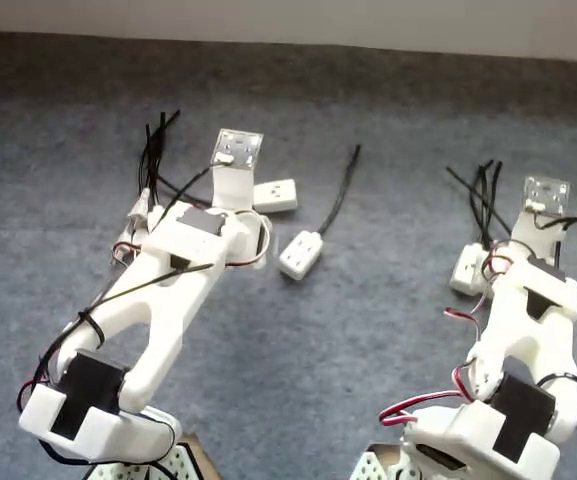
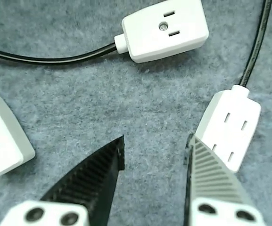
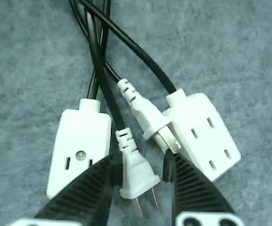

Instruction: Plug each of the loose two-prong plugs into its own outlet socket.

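Presently, item one: loose two-prong plug (image 3: 136, 176), white, lying flat on the counter (image 1: 388, 320), which is covered in grey felt. Its bare prongs are free of any socket.

Right gripper (image 3: 140, 162): open, one finger on either side of this plug. The dark finger (image 3: 88, 193) is just beside the plug body, and a narrow gap shows on the other side.

Second plug (image 3: 143, 113): white, prong end against the side of the multi-slot socket (image 3: 201, 136). Cannot tell whether it is seated.

Single socket (image 3: 79, 146): white, face up, just beside the loose plug on the opposite side.

Black cords (image 3: 126, 42): several, crossing behind the plugs.

Left gripper (image 2: 154, 148): open over bare felt, nothing between its fingers.

Cube socket (image 2: 164, 28): face up, black cord attached, well ahead of the left gripper.

Slotted socket (image 2: 230, 125): tilted, close against the pale finger (image 2: 211, 179).

White block (image 2: 1, 141): partly out of view, beside the dark finger.
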